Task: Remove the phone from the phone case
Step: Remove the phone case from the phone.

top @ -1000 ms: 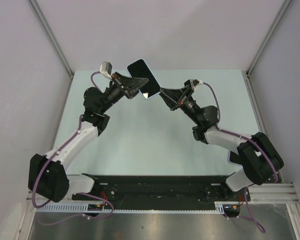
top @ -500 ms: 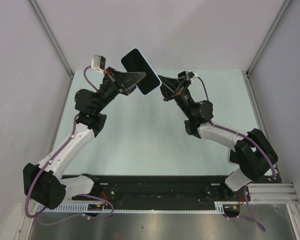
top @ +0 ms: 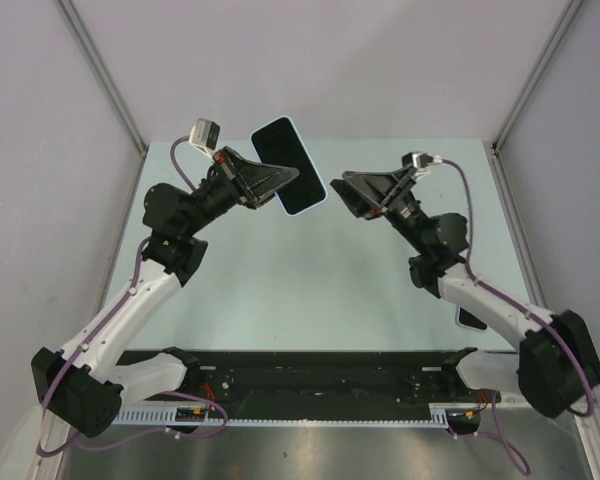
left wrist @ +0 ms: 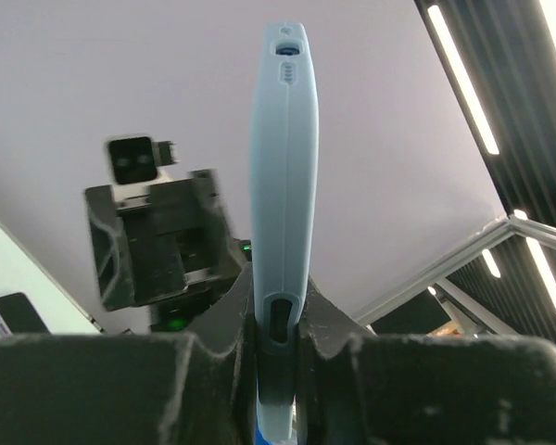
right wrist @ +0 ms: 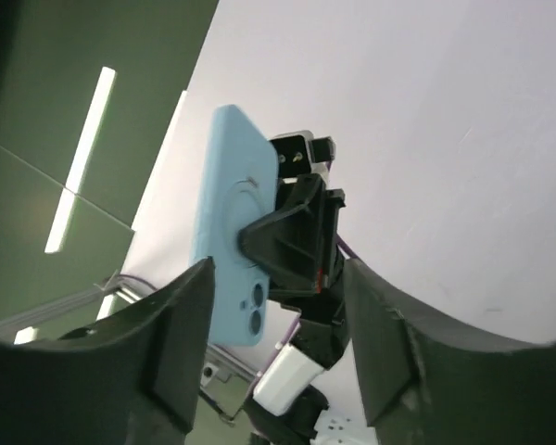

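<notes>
Top external view: left gripper (top: 286, 178) is clenched on the flat black-screened phone (top: 283, 148), which sits in its light-blue moulded phone case (top: 314, 208). The case rim shows all round the screen. The pair is held in the air over the far edge of the pale green counter (top: 280, 270), slightly left of that edge's middle, with the screen tilted up toward the camera.

Right gripper (top: 342, 196): released, jaws spread wide with nothing between them. It sits just beside the phone's right end, apart from it and facing it.

Left wrist view: case (left wrist: 283, 185) seen edge-on and upright, pinched between the two fingers (left wrist: 329, 329), one on each face. The right gripper (left wrist: 157, 250) is blurred behind it.

Right wrist view: case back (right wrist: 232, 213) with its camera openings. The left gripper (right wrist: 287, 241) presses on it. The right gripper's own fingers (right wrist: 181, 343) stand wide apart.

A second small dark phone (top: 470, 319) lies flat near the counter's right edge, partly hidden by the right arm.
</notes>
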